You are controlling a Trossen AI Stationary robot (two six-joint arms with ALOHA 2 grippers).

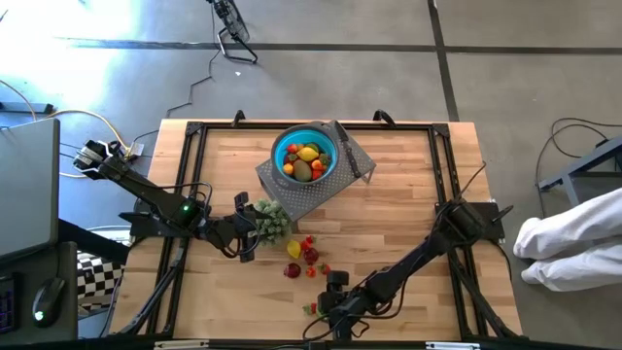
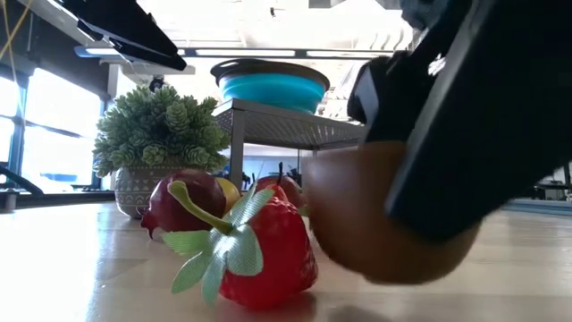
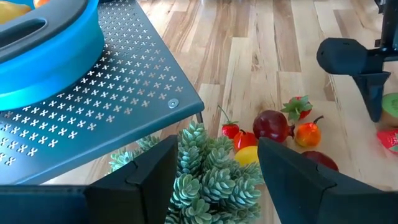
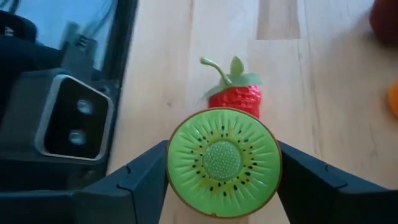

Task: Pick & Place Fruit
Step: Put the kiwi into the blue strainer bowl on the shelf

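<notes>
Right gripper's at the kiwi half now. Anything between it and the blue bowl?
Between the kiwi half, flanked by the right gripper, and the blue bowl on its perforated stand lies a cluster of loose fruit; lifting should clear it.

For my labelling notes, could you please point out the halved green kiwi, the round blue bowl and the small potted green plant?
Halved green kiwi (image 4: 224,162): right wrist view, centre of its cut face.
Round blue bowl (image 1: 283,148): high view, its left rim.
Small potted green plant (image 2: 156,130): low view, middle of its foliage.
</notes>
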